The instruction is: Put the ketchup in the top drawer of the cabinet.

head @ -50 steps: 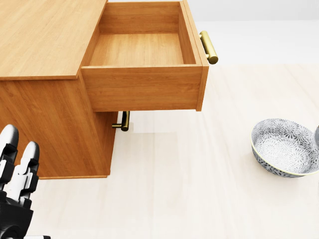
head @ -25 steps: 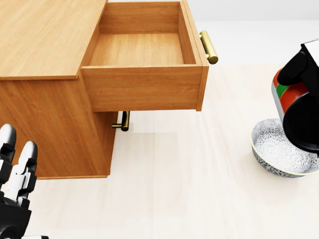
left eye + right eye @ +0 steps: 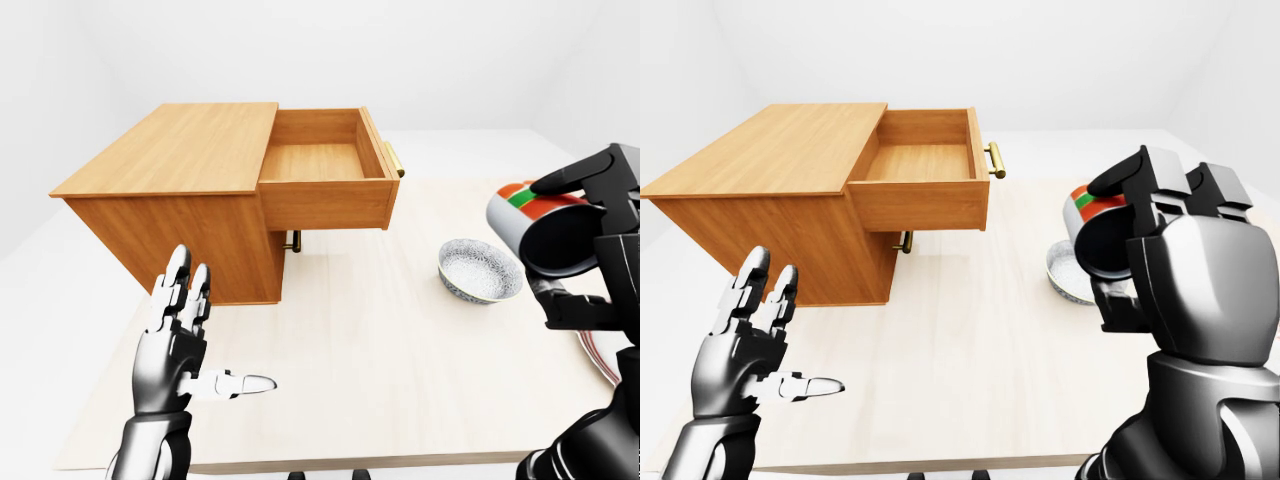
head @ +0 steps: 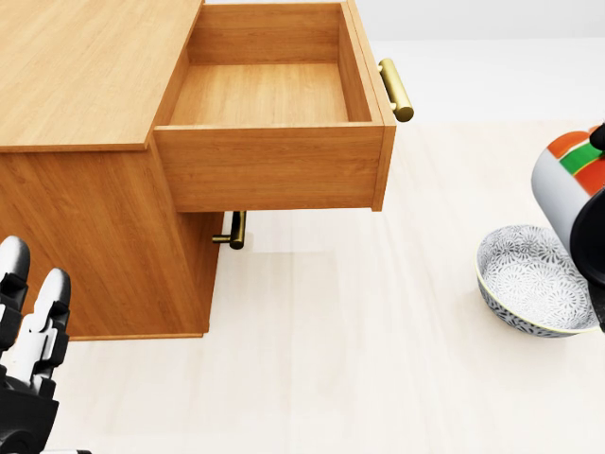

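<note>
My right hand (image 3: 580, 235) is shut on the ketchup (image 3: 535, 210), a white bottle with a red and green label, held tilted above the table at the right of the left-eye view, over the bowl. The wooden cabinet (image 3: 170, 190) stands at the upper left. Its top drawer (image 3: 325, 165) is pulled out and empty, with a brass handle (image 4: 396, 89) on its right end. My left hand (image 3: 180, 340) hovers open at the lower left, fingers spread, holding nothing.
A patterned grey bowl (image 3: 480, 271) sits on the pale table (image 3: 380, 350) below the ketchup. A second brass handle (image 4: 233, 231) of a lower drawer shows under the open drawer. A striped plate edge (image 3: 600, 352) lies at the far right.
My right hand with the ketchup came into the head view from the right, then drew back to the right. The left hand stayed in place.
</note>
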